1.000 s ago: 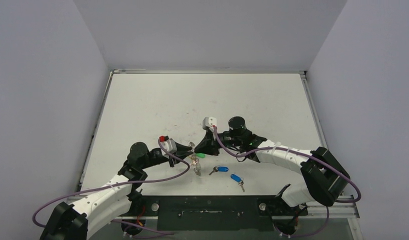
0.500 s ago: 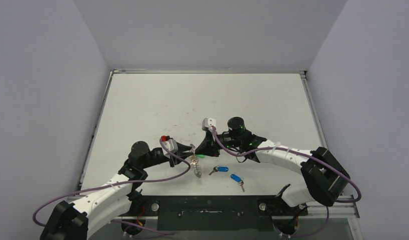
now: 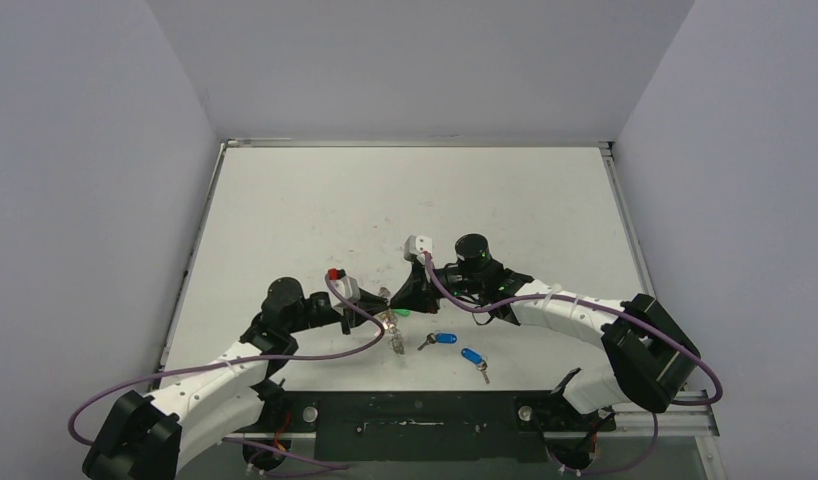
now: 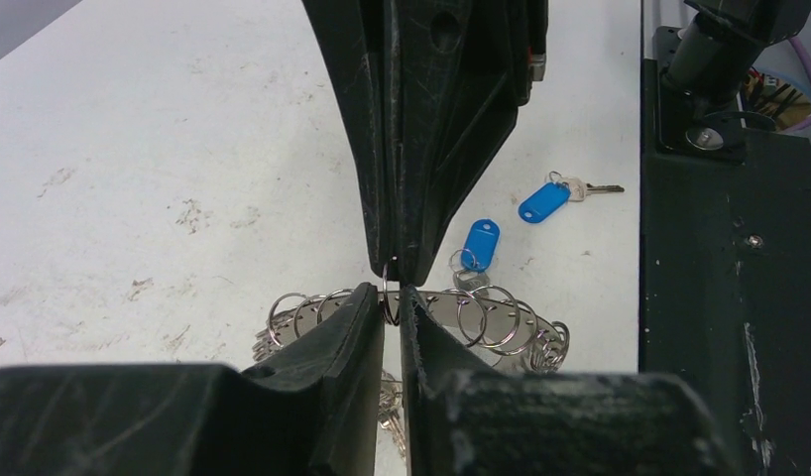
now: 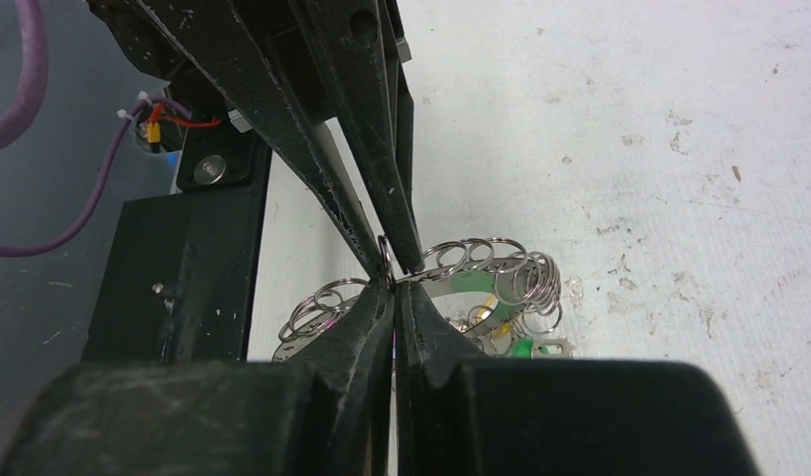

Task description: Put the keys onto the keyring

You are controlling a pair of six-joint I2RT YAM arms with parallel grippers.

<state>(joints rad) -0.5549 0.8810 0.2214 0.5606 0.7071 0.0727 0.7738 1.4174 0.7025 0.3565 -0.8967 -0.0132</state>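
Grey walls close the white worktop (image 3: 405, 200) on three sides, and its surface carries some small dirty marks. Both arms reach toward the middle of it, rather close to the near edge. Their tips meet over the large silver metal keyring (image 3: 390, 324), which is edged with many small wire loops. The keyring hangs in the air between the two arms, and one small loop at its edge stands upright.

The left pincer (image 4: 390, 294) is narrow. Only a thin slit shows between its two black fingers, and the upright loop stands in this slit. I cannot tell if the fingers press it. The right pincer (image 5: 392, 290) is closed almost completely. Its tips meet on the same loop from the opposite side, so the two pincers stand point to point, nearly touching.

A small silver key with a green oval plastic tag (image 3: 403, 313) is just beside the keyring, on its right. From the right wrist the green shows inside the curve of the ring, with a little piece of yellow tag (image 5: 490, 301) next to it.

Two more keys lie loose on the worktop, to the right of the keyring and apart from it. The first blue-tagged key (image 3: 442, 339) is the closer one to the ring. The second blue-tagged key (image 3: 472, 357) is further right and nearer to the black base plate (image 3: 415, 425) at the near edge.
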